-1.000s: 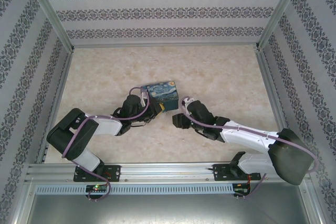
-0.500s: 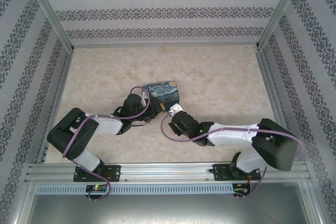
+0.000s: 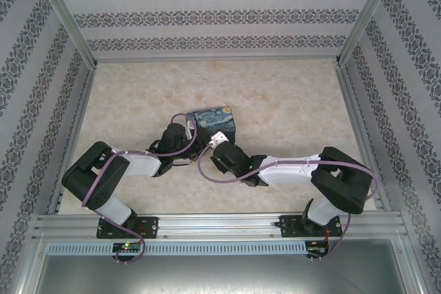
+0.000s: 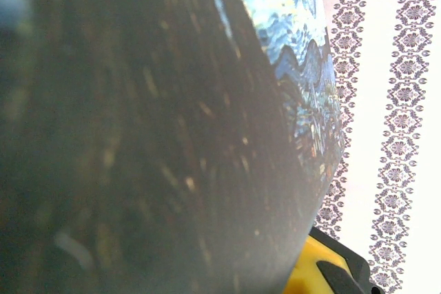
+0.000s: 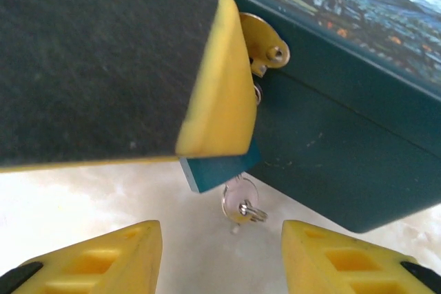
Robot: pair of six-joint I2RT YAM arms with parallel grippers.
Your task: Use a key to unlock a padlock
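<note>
Top external view. Left gripper (image 3: pixel 198 140): closed on the padlock. Its wrist view has one yellow pad (image 4: pixel 310 277) against the dark side.

Box (image 3: pixel 215 120): painted block held up off the table (image 3: pixel 289 101), mid-table, just ahead of both wrists. Judged rigid and fairly heavy, with smooth sides that could let it slide. Best held across the dark sides, clear of the brass hasp (image 5: pixel 265 40).

Padlock (image 5: pixel 217 169): small blue body tucked under the left pad against the box's side, with a metal ring (image 5: pixel 242 206) hanging below. Key: the blade is hidden. Judged light and stiff, but easily bent or dropped. Best taken by the flat head, with the fingertips only.

Right gripper (image 5: pixel 219 240): fingers spread and empty, near the key, one fingertip to each side of it.
</note>
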